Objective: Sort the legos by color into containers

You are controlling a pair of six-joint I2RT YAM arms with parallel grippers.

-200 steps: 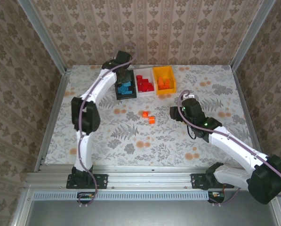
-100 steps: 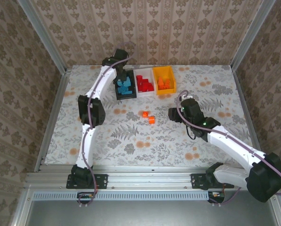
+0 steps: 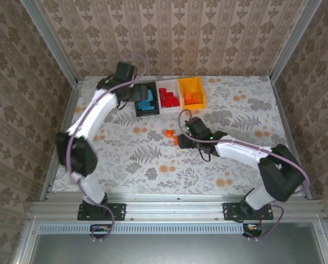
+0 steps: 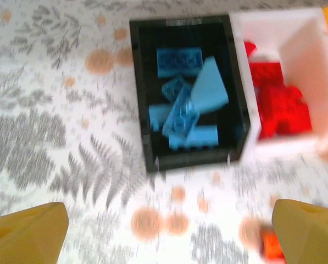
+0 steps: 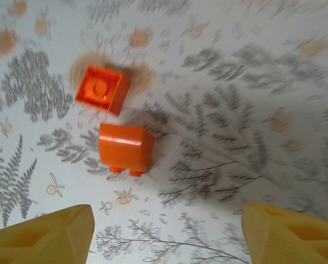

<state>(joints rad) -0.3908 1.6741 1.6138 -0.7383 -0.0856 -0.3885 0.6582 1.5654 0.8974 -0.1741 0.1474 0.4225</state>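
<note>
While L gripper (image 4: 169, 234) hangs near the black bin (image 4: 139, 93) w/ fingers spread wide, empty, blue legos (image 4: 185, 104) are seen inside it, red legos (image 4: 276, 107) in the adjoining white bin (image 4: 312, 55). R gripper (image 5: 166, 225), fingers likewise apart, nothing held, is positioned over two orange legos (image 5: 125, 147) lying close together on the table (image 5: 235, 82)

Black bin (image 4: 138, 93) holding lt-blue bricks (image 4: 185, 110); white bin (image 4: 309, 55) holding red ones (image 4: 279, 110); orange bricks (image 5: 125, 147) lying on grey-fern, orange-dot surface (image 5: 235, 110); right fingers (image 5: 43, 235) showing yellow.
</note>
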